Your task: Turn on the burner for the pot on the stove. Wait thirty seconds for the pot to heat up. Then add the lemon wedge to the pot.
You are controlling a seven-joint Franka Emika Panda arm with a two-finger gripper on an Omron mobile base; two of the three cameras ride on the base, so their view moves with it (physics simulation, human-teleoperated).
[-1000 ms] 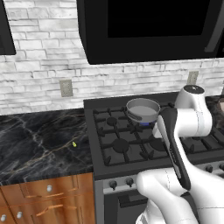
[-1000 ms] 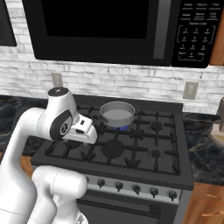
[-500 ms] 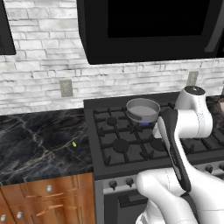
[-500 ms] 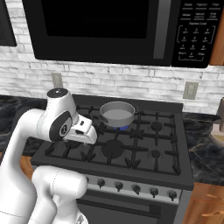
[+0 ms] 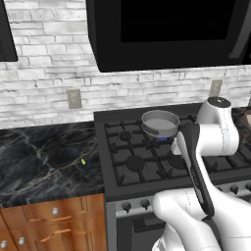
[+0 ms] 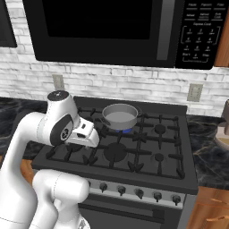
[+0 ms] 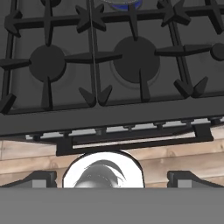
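Observation:
The grey pot (image 5: 160, 122) (image 6: 120, 115) stands on the back middle burner (image 5: 162, 139) (image 6: 121, 130) of the black stove (image 6: 134, 154), with a blue glow under it. That glow (image 7: 125, 4) also shows at the top edge of the hand view. A tiny yellow-green lemon wedge (image 5: 83, 161) lies on the dark marble counter (image 5: 39, 162) left of the stove. My gripper (image 7: 112, 178) is open, its fingertips (image 7: 41, 178) wide apart with nothing between them. It hangs above the stove's front left part, well short of the pot. The white hand (image 6: 86, 132) sits left of the pot.
A row of small dark knobs (image 6: 120, 189) runs along the stove's front. A black microwave (image 6: 112, 27) hangs low above the range. Wooden drawers (image 5: 49, 220) sit under the counter. A pale container (image 6: 222, 134) stands on the right counter.

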